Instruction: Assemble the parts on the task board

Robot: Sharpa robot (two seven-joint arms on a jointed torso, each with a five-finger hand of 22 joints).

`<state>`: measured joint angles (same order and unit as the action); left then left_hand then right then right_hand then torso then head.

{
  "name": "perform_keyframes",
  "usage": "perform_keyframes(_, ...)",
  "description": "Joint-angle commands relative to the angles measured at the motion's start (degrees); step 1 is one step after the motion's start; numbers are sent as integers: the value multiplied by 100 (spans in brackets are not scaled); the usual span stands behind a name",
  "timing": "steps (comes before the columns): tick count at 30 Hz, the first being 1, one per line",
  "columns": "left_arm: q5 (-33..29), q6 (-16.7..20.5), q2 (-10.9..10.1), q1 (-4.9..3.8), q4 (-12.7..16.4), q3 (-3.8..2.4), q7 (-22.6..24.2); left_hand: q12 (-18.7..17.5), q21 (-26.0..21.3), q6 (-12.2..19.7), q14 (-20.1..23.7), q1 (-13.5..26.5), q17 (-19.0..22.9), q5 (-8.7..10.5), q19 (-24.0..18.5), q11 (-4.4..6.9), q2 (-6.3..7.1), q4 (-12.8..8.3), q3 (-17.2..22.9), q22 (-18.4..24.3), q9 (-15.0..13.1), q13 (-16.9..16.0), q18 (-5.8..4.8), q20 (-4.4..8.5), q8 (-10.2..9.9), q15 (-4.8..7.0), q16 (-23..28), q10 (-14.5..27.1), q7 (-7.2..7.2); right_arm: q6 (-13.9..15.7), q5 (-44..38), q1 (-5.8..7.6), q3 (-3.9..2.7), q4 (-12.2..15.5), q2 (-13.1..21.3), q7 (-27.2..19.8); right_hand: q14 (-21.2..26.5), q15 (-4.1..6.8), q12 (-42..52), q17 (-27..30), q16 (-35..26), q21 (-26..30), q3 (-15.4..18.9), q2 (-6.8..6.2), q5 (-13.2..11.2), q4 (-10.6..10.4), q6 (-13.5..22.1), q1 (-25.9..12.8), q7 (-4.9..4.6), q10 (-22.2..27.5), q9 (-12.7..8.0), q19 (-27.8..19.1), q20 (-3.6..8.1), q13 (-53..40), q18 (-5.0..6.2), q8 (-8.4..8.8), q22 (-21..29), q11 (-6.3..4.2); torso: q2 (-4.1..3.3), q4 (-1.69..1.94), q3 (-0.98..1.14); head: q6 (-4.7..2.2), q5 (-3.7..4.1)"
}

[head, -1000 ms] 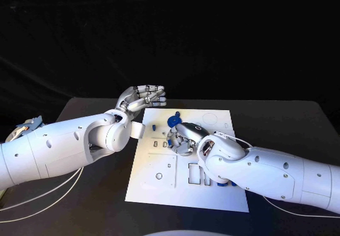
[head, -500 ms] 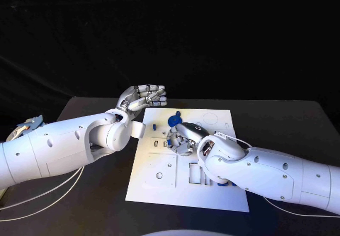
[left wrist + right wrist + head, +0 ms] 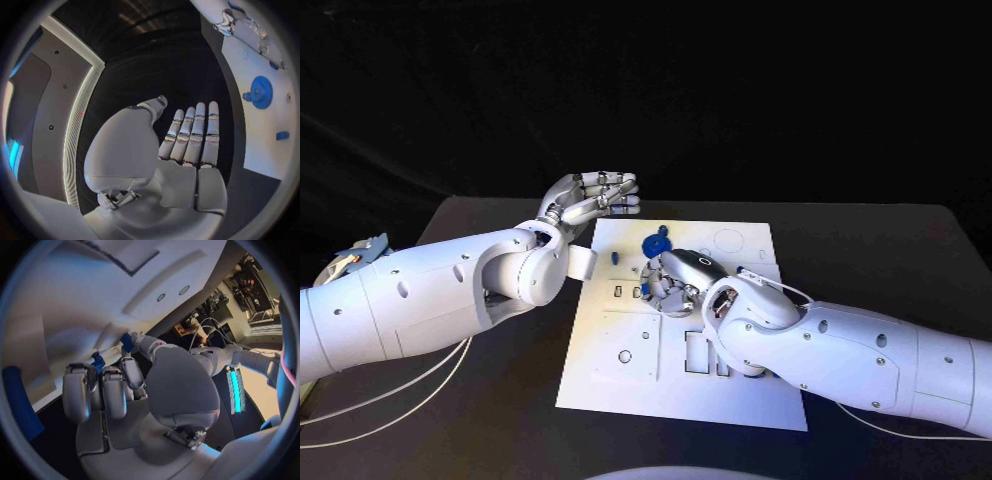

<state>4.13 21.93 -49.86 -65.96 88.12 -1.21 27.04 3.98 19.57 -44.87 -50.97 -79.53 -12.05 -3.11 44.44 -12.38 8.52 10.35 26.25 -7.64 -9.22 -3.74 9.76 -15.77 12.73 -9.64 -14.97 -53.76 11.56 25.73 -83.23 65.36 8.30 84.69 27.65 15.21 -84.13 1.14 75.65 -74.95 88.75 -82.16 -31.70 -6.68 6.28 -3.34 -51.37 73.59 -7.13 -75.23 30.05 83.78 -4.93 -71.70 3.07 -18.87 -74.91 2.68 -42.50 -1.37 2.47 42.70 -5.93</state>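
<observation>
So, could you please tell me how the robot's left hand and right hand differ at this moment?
The left hand hangs off the task board, beyond its far left corner; the right hand is down over the board. The left hand's fingers lie straight and hold nothing; the right hand's curl around a small blue part. Both are silver.

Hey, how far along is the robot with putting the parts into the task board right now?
Early to midway, it seems. Done: a blue gear sits at the task board's far end. In hand: the right hand is down on the board's middle, a small blue piece at its fingertips. The left hand hovers empty off the far left corner. Left: several slots look open.
</observation>
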Motion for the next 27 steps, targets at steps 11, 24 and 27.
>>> perform_keyframes(11, -14, -96, 7, -7, -4, -3, 15, -14, 29, -20, 24, 50, -5, 8, 0, 1, -7, -17, 22, 6, 6, -5, 64, -20, -19, -19, 28, -10, 397, 253, 51, -11, 2, 36, 32, -159, -516, 7, -6, -1202, 25, 3, 10, 11, -45, -43, -24, -73, -1, 14, 354, 5, -9, -9, -73, -201, -826, -5, -2, 3, 3, 23, 0)
perform_keyframes(24, -14, -103, 6, -7, -6, -3, -3, -16, 29, -19, 27, 52, -7, 8, -3, 0, -4, -24, 26, 8, 7, -4, 64, -21, -22, -20, 31, -7, 398, 221, 210, -13, 2, -23, -2, -304, -517, -18, -3, -1202, 24, 31, 16, -30, -255, -95, 54, -157, -35, 19, 295, -8, -27, -17, -67, -159, -813, 25, -1, -6, -2, 35, -8)
perform_keyframes(27, -14, -106, 7, -7, -5, -3, -10, -16, 29, -19, 27, 52, -7, 8, -3, 0, -4, -24, 26, 8, 7, -4, 64, -21, -22, -20, 31, -7, 398, 197, 228, -13, 2, -52, -20, -324, -517, -19, -7, -1202, 24, 34, 16, -34, -268, -95, 60, -158, -37, 24, 290, -10, -28, -13, -66, -154, -811, 27, 0, -2, -1, 34, -6)
